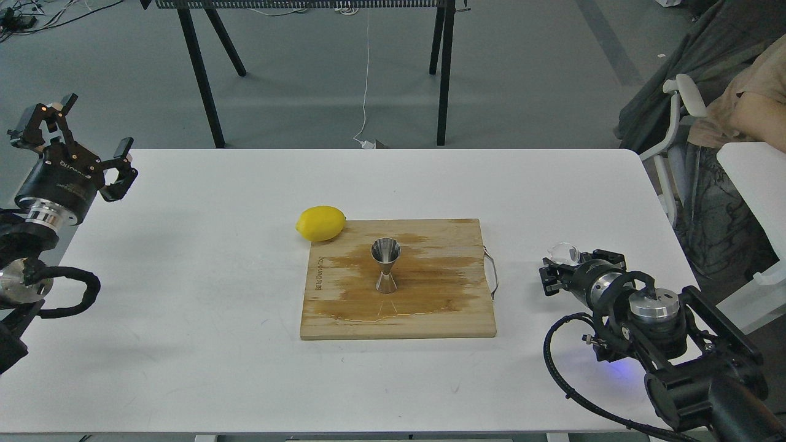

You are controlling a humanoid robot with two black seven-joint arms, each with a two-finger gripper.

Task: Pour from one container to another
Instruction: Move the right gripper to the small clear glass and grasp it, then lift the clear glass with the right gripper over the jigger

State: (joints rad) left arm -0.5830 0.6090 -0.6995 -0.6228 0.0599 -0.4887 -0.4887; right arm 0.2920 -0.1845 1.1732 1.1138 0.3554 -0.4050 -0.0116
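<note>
Left claw [92, 132] agape — right claw [556, 273] clamped

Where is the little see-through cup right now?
In the head view, the cup is on the right, held in the right gripper just above the table, right of the board and jigger.

The jigger [385, 264] is polished steel, mirror-bright, standing on a wooden board [430, 313] whose pale grain is stained darker and glossy where it looks wet around the jigger. A thin metal wire handle [492, 272] sits on the board's right edge. The lemon [320, 223] at the far left corner has a smooth, waxy yellow skin. The table [184, 276] is matt white and smooth. To the right, the cup [565, 252] is clear and glossy, whether glass or plastic cannot be told. Both grippers, left [92, 144] and right [552, 273], are matt black with brushed metal collars behind them.
</note>
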